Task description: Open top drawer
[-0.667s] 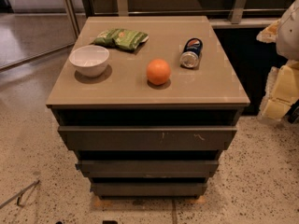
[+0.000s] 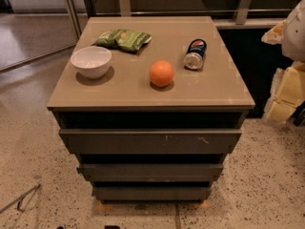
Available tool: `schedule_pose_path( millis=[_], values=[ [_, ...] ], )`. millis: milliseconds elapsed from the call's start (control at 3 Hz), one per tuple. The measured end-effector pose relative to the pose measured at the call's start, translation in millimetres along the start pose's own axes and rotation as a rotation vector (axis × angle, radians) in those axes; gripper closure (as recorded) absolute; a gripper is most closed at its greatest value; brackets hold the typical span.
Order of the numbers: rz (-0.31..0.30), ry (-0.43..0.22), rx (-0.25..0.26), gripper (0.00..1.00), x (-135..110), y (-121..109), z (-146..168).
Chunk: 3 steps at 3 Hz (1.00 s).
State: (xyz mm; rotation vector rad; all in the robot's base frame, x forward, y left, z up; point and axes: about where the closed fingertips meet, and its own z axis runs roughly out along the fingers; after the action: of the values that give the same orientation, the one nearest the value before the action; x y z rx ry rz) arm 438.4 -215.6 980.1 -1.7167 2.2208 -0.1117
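Observation:
The top drawer is the widest dark grey-brown front of the small cabinet, just under the tan top. It has small pale scratches right of centre and no handle. It stands shut, with a dark gap above it. Two narrower drawer fronts sit below it. My gripper is at the far right edge of the view, pale yellow under the white arm. It is beside the cabinet's right side and apart from the drawer.
On the cabinet top stand a white bowl, a green snack bag, an orange and a can lying on its side. A dark counter runs behind. A thin metal piece lies on the speckled floor at the lower left.

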Motion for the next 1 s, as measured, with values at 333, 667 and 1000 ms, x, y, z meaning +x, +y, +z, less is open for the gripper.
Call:
schedule_pose_path(
  millis=[333,667,1000],
  values=[
    [0.008,-0.029,0.011,0.29,2.2,3.4,6.5],
    [0.011,-0.089,0.009,0.52,4.1,15.5,29.0],
    [0.014,-0.161,-0.023,0.75,5.0,30.5,84.6]
  ],
)
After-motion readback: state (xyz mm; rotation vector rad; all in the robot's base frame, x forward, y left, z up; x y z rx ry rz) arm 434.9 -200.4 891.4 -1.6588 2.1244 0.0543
